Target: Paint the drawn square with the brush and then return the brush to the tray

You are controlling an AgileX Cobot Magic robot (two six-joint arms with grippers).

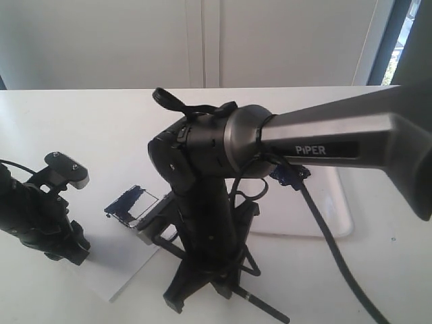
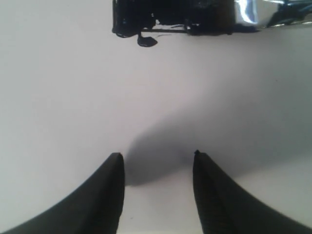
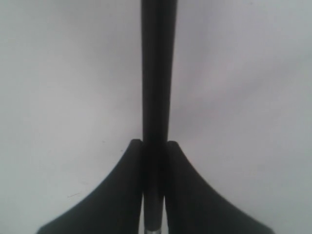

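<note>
We judge the drawn square (image 1: 131, 204) only partly painted, with right jaws clamping the brush (image 3: 157, 87), left jaws wide and empty, the tray (image 1: 335, 217) return undone.

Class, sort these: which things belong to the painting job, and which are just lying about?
Job: brush, held by right gripper; drawn square, paint on it; tray; paper sheet.
Lying about: left gripper, open and empty; black cable.

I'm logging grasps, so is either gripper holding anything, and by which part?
The right gripper clamps the brush on its black handle, close to the silver ferrule. The left gripper is open and empty.
</note>
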